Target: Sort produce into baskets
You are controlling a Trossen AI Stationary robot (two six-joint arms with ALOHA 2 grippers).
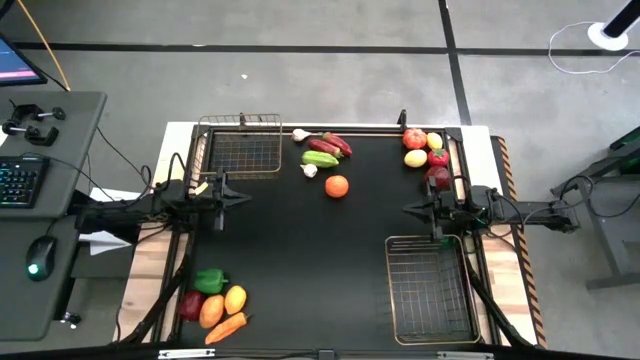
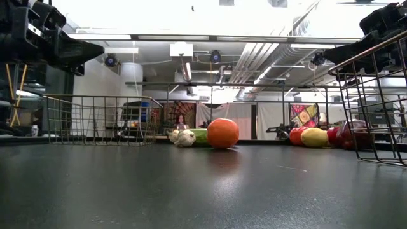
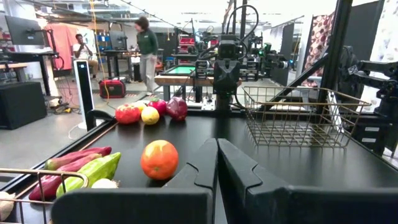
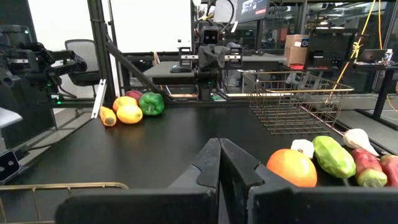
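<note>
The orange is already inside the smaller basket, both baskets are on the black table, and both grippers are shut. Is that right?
Not quite. The orange is not inside the smaller basket; the high view shows it lying on the bare black table, apart from that basket, which looks empty. The rest holds: the larger basket is on the table too, and the left gripper and right gripper are shut.

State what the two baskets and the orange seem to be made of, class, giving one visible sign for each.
Smaller basket: thin metal wire with a coppery finish, open mesh. Larger basket: coppery metal wire, same grid. Orange: probably moulded plastic, judging by its smooth, evenly coloured skin with a dull sheen.
</note>
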